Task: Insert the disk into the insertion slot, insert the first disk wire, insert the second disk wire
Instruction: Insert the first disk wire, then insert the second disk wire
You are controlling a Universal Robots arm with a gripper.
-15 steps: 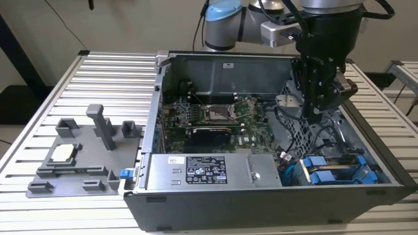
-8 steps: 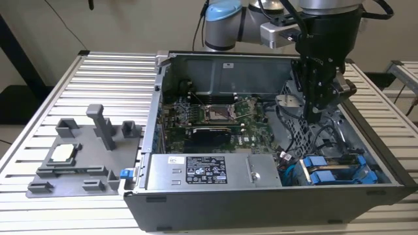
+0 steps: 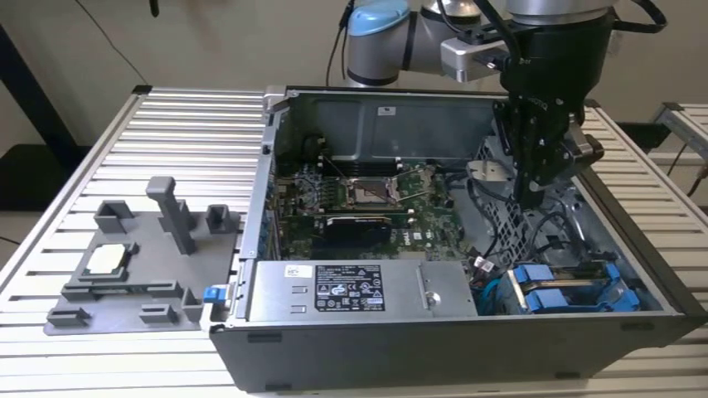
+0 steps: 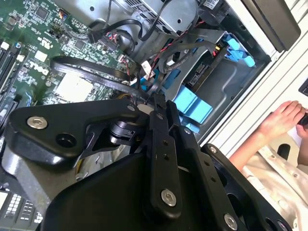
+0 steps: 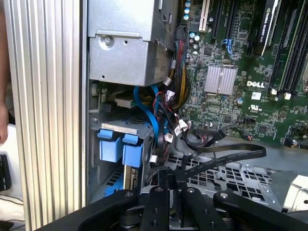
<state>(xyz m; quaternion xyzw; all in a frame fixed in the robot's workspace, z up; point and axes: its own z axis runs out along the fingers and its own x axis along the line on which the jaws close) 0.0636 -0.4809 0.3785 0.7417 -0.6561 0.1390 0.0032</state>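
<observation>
Judging by the disk (image 3: 559, 297) seated in the slot (image 4: 226, 86) just beyond the jaws, a wire step is in hand. The jaws stand nearly closed among black wires (image 5: 226, 156); any grip cannot be confirmed. Seating a wire requires square alignment.

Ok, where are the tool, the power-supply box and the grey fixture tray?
tool (image 3: 532, 197), exterior view, its lower tip.
power-supply box (image 3: 343, 290), exterior view, its labelled top face.
grey fixture tray (image 3: 111, 319), exterior view, bare base near its front edge.
</observation>
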